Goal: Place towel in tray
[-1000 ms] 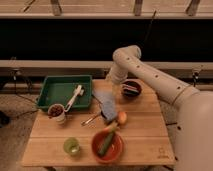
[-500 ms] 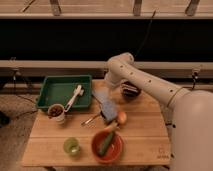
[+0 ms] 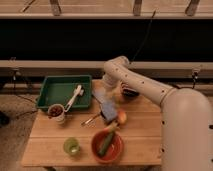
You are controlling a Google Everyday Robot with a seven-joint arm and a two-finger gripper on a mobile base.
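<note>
The pale grey-blue towel (image 3: 99, 97) lies on the wooden table just right of the dark-green tray (image 3: 56, 86). It is partly covered by my gripper (image 3: 103, 89), which hangs from the white arm right above the towel's far edge. Whether it touches the towel cannot be told. The tray sits at the table's back left, with a white utensil (image 3: 75, 96) lying across its front right rim.
A darker blue sponge (image 3: 109, 111) lies just in front of the towel, with an orange fruit (image 3: 122, 117) and a metal spoon (image 3: 91, 119) beside it. There is also a dark bowl (image 3: 130, 92), a white cup (image 3: 56, 112), a green cup (image 3: 71, 146) and an orange bowl (image 3: 107, 145).
The arm has swung left and lowered, bringing the gripper from near the dark bowl to over the towel beside the tray. The objects on the table have not moved.
</note>
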